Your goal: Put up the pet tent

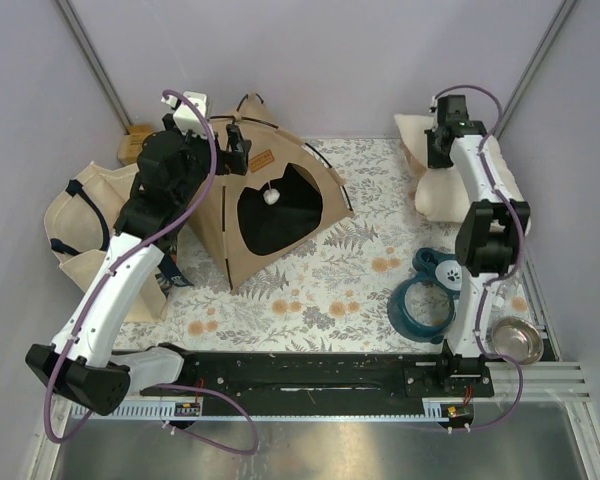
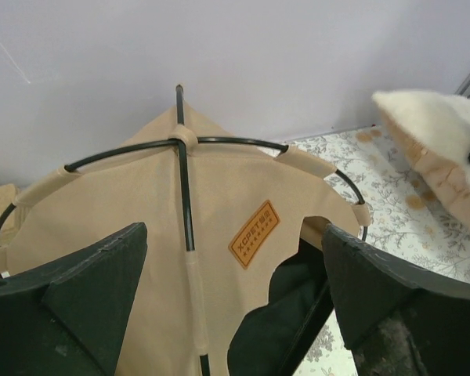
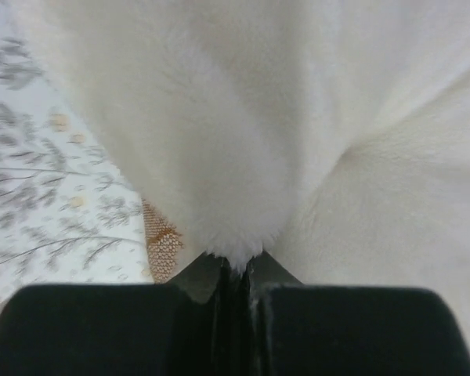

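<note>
Pinches pillow [image 3: 298,117] fluff tight in right claw [image 3: 235,266], with tent [image 1: 270,205] well to the left, door facing near-right. Holds left claw [image 1: 235,148] wide over tent top.

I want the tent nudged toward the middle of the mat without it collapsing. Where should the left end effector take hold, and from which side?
Grip the pet tent at its top, where the dark poles cross, coming down from above. That joint looks stiff and is bound by a fabric loop, whereas the canvas walls would probably just fold. The left end effector faces it with its jaws wide.
</note>
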Robot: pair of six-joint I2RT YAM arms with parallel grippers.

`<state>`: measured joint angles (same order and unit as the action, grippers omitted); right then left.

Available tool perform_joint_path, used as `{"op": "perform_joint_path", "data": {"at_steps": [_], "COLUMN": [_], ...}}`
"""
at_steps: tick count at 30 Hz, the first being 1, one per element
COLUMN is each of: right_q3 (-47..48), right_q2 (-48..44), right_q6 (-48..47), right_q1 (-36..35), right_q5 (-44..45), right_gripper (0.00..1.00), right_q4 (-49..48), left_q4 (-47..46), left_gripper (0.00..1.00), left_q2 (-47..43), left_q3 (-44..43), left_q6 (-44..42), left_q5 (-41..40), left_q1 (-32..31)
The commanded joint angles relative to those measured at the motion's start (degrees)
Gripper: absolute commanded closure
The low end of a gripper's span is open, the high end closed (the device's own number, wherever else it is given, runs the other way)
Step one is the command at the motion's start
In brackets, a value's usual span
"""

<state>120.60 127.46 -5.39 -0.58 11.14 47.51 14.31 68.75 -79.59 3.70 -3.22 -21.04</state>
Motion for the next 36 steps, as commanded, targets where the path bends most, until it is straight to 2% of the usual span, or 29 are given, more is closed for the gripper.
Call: {"op": "perform_joint_path", "data": {"at_steps": [1,4,9,17,22,29,31,36], "right_q3": [-5.26,-10.1,-18.98,-32.6,-38.14,-47.9,-48.87,-50.19], "right_q2": [-21.77,-31.19,-45.69,-63.55,-66.46,-66.73,-66.2,-63.22], "right_q6": [0.11,1.78,8.17,19.88,27.95,49.05,49.34,42.84], "right_q1": [-0.74,-2.05,-3.73,-4.34,-4.34,-8.11,-11.36,-17.43], "right_q5": [-8.31,-10.96,-22.36,-49.15,-67.43,-78.1,-78.72,-75.57], "right_gripper": [1.0,1.0,1.0,1.0,1.0,1.0,1.0,1.0], "right_q4": [-10.84,-12.96,-15.42,-25.6,-35.35,-61.28,-62.97,-58.24], "left_q4": [-1.12,-0.77,0.46,1.87,2.13,2.83,2.66,1.51], "left_gripper": [0.04,0.04,0.04,0.05,0.11,0.18,0.21,0.34], "left_q2": [-3.36,-4.41,-5.91,-6.79,-6.44,-5.29,-5.12,-4.24], "left_q3": [2.15,3.48,5.32,9.1,10.51,10.77,11.04,11.74], "left_q6": [2.0,3.06,2.54,3.32,5.61,6.75,7.02,7.45], "left_q5": [-0.11,-1.69,-5.56,-7.15,-6.01,-9.17,-9.35,-8.2], "left_q1": [0.3,0.38,0.38,0.38,0.3,0.47,0.47,0.82]}}
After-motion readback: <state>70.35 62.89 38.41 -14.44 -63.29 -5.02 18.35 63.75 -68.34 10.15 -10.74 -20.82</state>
